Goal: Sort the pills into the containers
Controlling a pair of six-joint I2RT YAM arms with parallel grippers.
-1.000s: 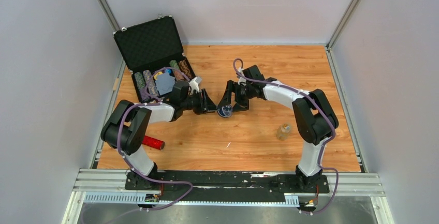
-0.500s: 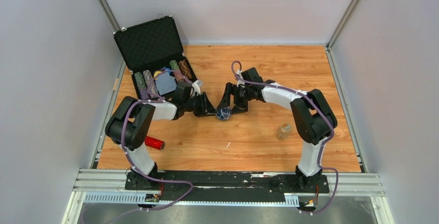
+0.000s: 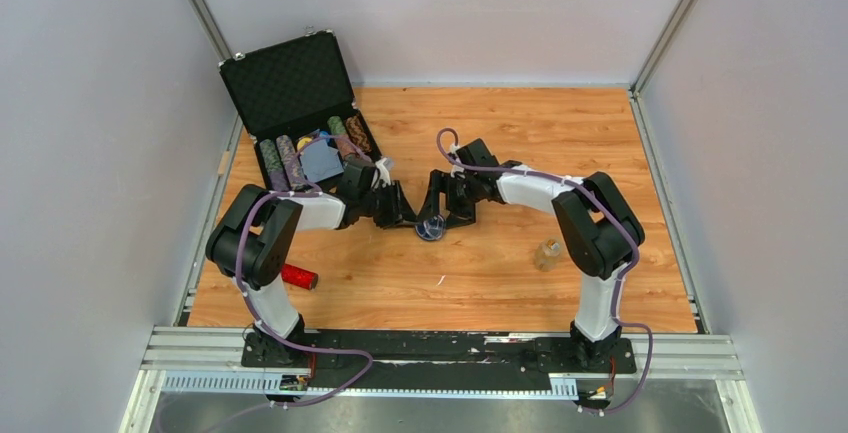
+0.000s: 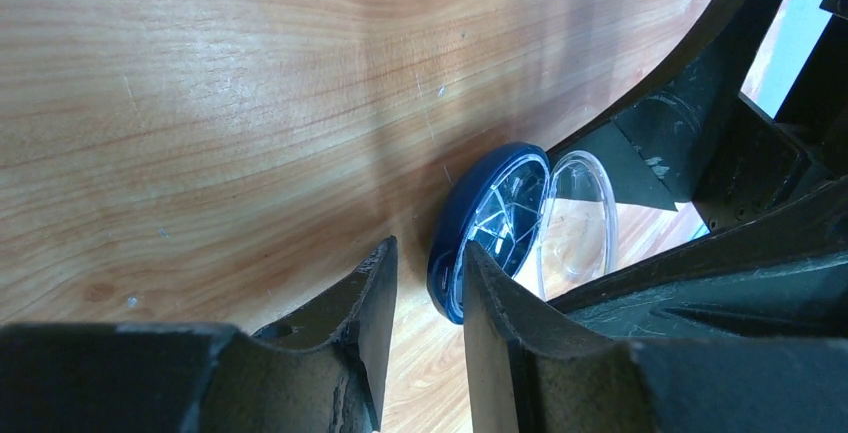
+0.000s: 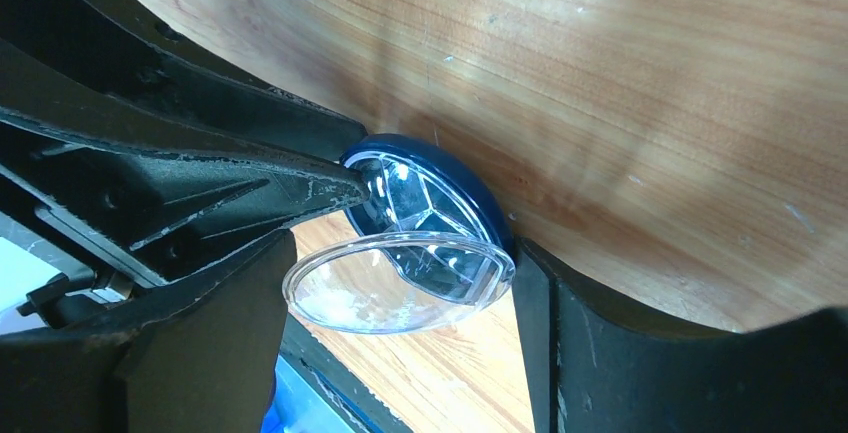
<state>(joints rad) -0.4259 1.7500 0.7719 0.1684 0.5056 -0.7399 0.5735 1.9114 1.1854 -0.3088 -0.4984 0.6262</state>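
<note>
Both grippers have come down a little nearer the table by the open poker-chip case (image 3: 300,103) over the past second. From above, you see the left gripper (image 3: 402,215) and right gripper (image 3: 441,217) nose to nose over the small round dish (image 3: 430,229), just off the case's near right corner. Your left wrist camera shows the dish tipped up on its blue rim with its clear lid (image 4: 582,215) swung open. The left fingers are a little apart and straddle the rim, with wood showing between one finger and the dish's back. Your right wrist camera shows the dish between widely spread fingers, one touching the rim; whether they clamp it cannot be told. The likely hazards are that the tilted dish slips and flops over, or that pressure from both sides strains the lid's hinge.
</note>
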